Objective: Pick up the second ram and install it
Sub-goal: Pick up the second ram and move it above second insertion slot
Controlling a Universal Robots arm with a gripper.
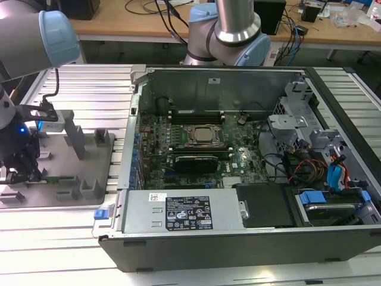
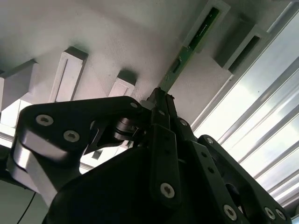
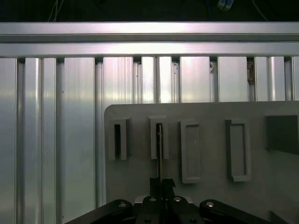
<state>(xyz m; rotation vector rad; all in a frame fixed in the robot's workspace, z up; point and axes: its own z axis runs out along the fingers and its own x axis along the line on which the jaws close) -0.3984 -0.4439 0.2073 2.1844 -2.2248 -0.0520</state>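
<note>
The second ram (image 2: 192, 38) is a thin green stick standing on edge in a slotted holder of the grey fixture plate (image 2: 140, 42). In the first wrist view the ram (image 3: 159, 147) appears edge-on as a dark line running out of one slot. My gripper (image 2: 161, 99) is down at the ram's near end, and its black fingertips are closed on the board's edge. In the exterior view the gripper (image 1: 25, 168) hangs low over the fixture plate (image 1: 89, 164) at the exterior view's left.
The open computer case (image 1: 309, 238) lies to the exterior view's right of the fixture, with its motherboard (image 1: 196, 149) and black memory slots (image 1: 196, 113) exposed. Upright grey blocks (image 1: 74, 140) stand on the fixture. The ribbed aluminium table (image 3: 56, 130) surrounds the plate.
</note>
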